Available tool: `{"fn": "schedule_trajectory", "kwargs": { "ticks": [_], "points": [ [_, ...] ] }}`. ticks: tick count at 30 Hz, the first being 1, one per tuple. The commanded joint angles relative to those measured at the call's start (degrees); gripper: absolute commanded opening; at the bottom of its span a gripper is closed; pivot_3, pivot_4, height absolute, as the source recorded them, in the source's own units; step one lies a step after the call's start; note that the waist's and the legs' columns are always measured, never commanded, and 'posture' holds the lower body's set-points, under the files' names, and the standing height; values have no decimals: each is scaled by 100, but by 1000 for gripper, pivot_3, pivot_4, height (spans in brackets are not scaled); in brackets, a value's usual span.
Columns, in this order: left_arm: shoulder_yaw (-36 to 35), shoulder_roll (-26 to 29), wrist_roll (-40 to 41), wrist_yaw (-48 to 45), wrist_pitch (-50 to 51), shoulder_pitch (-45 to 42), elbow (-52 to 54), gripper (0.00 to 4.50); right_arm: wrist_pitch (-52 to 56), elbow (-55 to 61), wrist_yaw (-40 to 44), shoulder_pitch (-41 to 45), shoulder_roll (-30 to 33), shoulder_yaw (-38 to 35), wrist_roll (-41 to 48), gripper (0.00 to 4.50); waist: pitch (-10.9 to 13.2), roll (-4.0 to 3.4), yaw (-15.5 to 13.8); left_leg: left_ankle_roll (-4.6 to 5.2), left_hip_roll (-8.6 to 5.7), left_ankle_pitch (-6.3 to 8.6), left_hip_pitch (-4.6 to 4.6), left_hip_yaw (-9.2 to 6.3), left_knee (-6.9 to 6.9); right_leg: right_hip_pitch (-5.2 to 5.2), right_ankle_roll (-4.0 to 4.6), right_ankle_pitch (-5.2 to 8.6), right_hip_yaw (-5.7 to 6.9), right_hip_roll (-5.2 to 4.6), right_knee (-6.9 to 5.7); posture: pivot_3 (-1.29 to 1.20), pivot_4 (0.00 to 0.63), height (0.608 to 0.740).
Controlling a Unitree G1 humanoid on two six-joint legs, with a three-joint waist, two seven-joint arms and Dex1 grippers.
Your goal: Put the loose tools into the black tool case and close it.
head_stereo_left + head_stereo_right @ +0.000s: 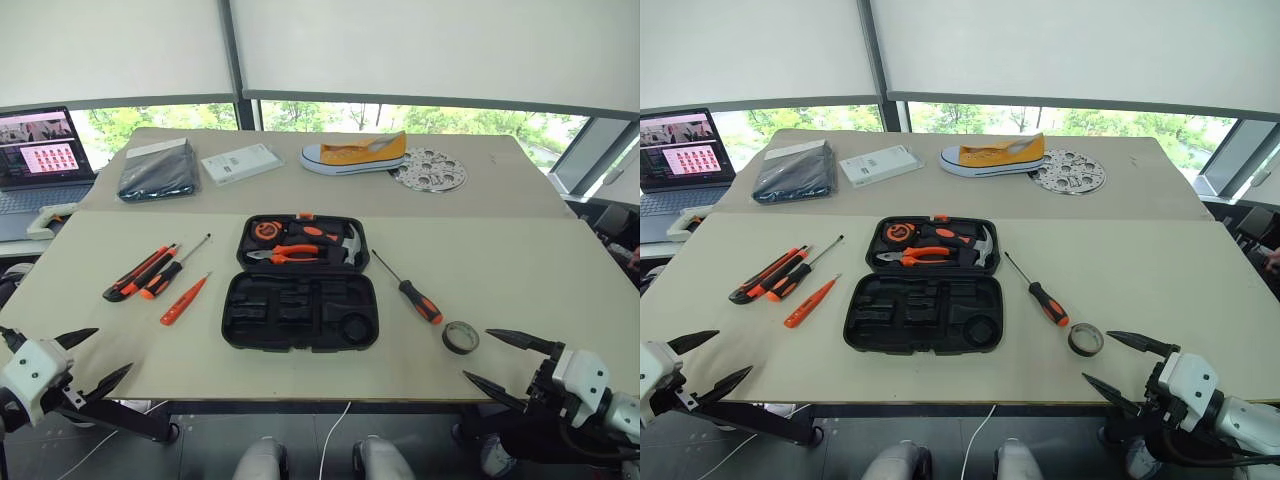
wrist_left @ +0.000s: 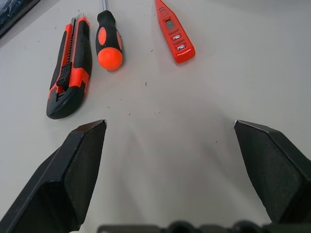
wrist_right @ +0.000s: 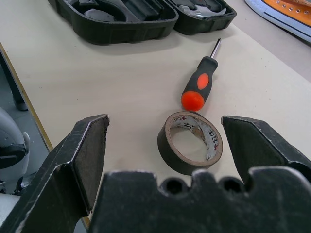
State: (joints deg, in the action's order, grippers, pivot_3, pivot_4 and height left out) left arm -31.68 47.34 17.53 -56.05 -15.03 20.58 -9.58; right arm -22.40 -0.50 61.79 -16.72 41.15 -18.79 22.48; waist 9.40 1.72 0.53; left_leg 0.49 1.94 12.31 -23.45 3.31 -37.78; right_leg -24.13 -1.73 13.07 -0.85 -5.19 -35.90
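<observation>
Case (image 1: 300,310) lies open, 5 loose tools outside it: nothing packed yet, left gripper (image 2: 170,145) and right gripper (image 3: 165,141) spread empty.

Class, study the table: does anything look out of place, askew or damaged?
Nothing looks damaged or spilled. The oddity is a yellow shoe lying on the far table, unrelated to the tools. The black tool case lies open, squarely placed.

Each arm is ended by a white, blocky wrist housing, from which two black fingers taper to sharp points. Small dark screw holes are seen on the housing behind the left gripper (image 1: 88,360). Behind the right gripper (image 1: 500,360), black cabling is seen. Flat, matte inner pads (image 2: 80,160) are set above a scalloped black base.
</observation>
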Motion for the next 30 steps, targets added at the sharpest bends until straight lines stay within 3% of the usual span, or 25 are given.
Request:
{"fn": "schedule_trajectory", "kwargs": {
  "ticks": [1, 4, 12, 16, 22, 26, 29, 30],
  "points": [
    [-100, 1, 674, 234, 944, -141, 594, 4500, 193, 299, -234, 258, -79, -13, 178, 4320, 0, 0, 0, 0, 0, 0, 0, 0, 0, 0, 0, 0, 0, 0, 0, 0, 150, 740],
    [-258, -38, 1694, 750, 2689, -440, 1269, 4500, 508, 721, -545, 768, -411, 102, 633, 4320, 7, 12, 7, 0, 5, 0, 0, -7, -3, -1, -1, -3, 0, 0, -15, 0, 150, 740],
    [-980, -681, 1597, 2203, 3627, -284, 1099, 4500, 1120, 1387, -799, 1412, -773, 281, 1205, 4320, 3, 6, 50, 13, 7, -6, 12, -11, -1, 0, -24, -19, -8, 10, -19, 0, 150, 740],
    [-1107, -791, 1661, 2309, 3807, -219, 1150, 4500, 1147, 1476, -798, 1520, -883, 370, 1125, 4320, 0, 27, 3, 12, 8, -5, 12, 1, -1, -1, -22, -17, -1, 10, -19, 0, 150, 740],
    [-755, -578, 1674, 2388, 4200, -820, 1547, 4500, 1056, 1372, -658, 1502, -934, 473, 1002, 4320, -3, 35, -134, -10, 3, 8, 15, 6, -4, -1, 5, -1, 7, -9, -13, 0, 150, 740],
    [-5, -199, 1379, 2554, 4648, -1924, 1349, 4500, 984, 1228, -608, 1530, -974, 509, 935, 4320, -6, 41, -146, -32, 2, 20, 14, 7, -5, 7, 10, -6, 8, -2, -16, 0, 150, 740],
    [549, -84, 1078, 2603, 4819, -2612, 989, 4500, 939, 1166, -569, 1550, -998, 555, 888, 4320, -8, 42, -111, 8, 0, -8, 16, 10, -5, 10, 5, -16, 4, 9, -19, 0, 150, 740],
    [750, -67, 920, 2617, 4787, -2839, 808, 4243, 932, 1156, -559, 1553, -1006, 562, 881, 4437, -8, 41, -88, 9, -2, -9, 16, 11, -5, 9, -8, -30, 3, 11, -19, 0, 150, 740]
  ]
}}
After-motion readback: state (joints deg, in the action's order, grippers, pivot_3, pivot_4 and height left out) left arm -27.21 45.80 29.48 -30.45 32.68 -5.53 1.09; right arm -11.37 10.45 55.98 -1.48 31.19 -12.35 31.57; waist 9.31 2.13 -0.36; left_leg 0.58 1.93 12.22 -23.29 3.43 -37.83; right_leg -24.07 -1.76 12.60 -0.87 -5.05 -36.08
